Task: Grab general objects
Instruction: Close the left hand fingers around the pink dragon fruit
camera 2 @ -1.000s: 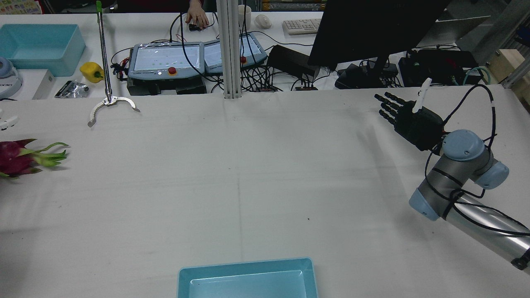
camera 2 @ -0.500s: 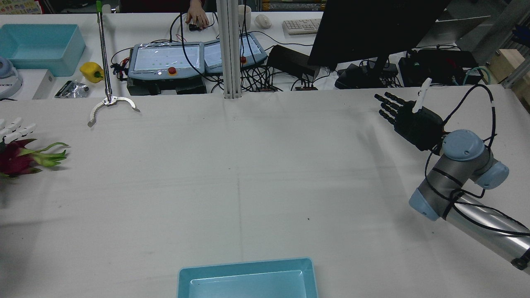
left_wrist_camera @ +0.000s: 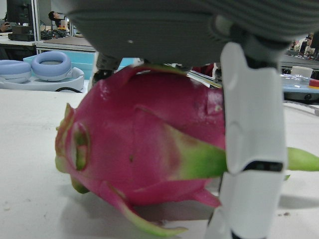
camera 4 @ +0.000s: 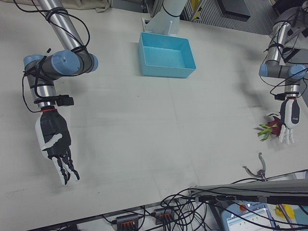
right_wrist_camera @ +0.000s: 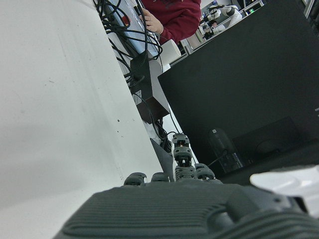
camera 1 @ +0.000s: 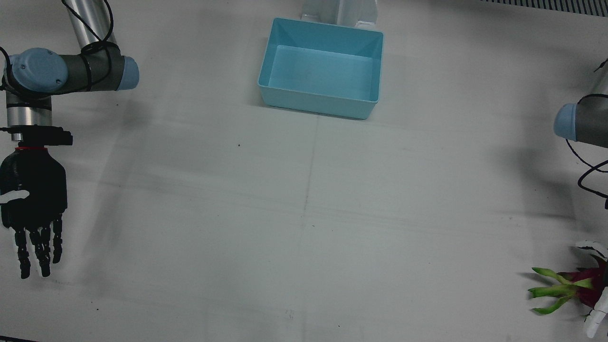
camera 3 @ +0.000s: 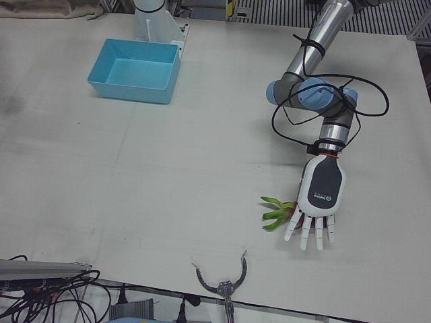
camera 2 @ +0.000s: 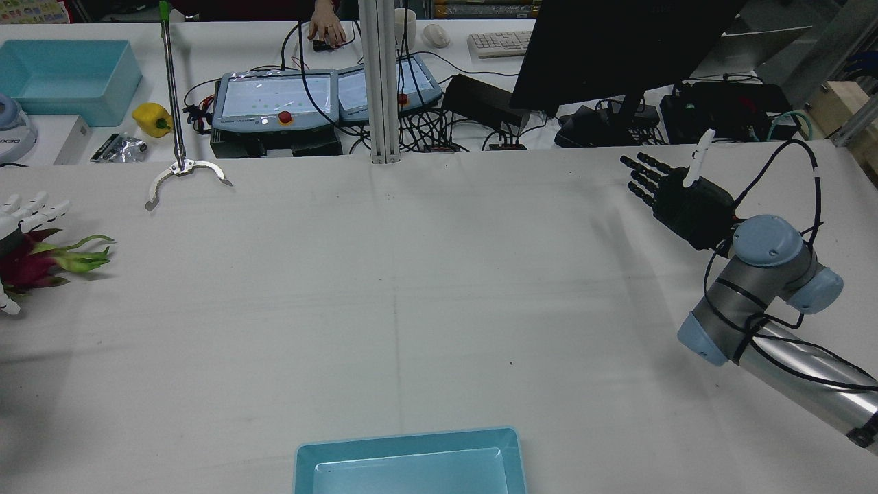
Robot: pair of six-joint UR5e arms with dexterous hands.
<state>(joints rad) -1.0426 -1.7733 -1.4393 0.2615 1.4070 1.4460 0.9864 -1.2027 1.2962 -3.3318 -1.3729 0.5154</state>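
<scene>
A pink dragon fruit [camera 2: 31, 267] with green leaf tips lies on the white table at the far left edge of the rear view. It also shows in the front view [camera 1: 582, 287], the left-front view [camera 3: 277, 212] and the left hand view [left_wrist_camera: 144, 149]. My white left hand [camera 3: 318, 202] is open and hovers flat right over the fruit, fingers [camera 2: 31, 209] spread past it and one finger [left_wrist_camera: 251, 139] down beside it. My black right hand [camera 2: 675, 195] is open and empty, held above the table's right side, far from the fruit [camera 4: 272, 126].
A light blue bin [camera 1: 323, 102] stands empty at the near middle edge by the pedestals, also seen in the rear view [camera 2: 411, 439]. A metal grabber tool [camera 2: 182, 171] rests at the table's far edge. Screens, cables and boxes crowd the bench beyond.
My left hand has come in from the left edge and now reaches over the dragon fruit. The fruit and my right arm have not moved.
</scene>
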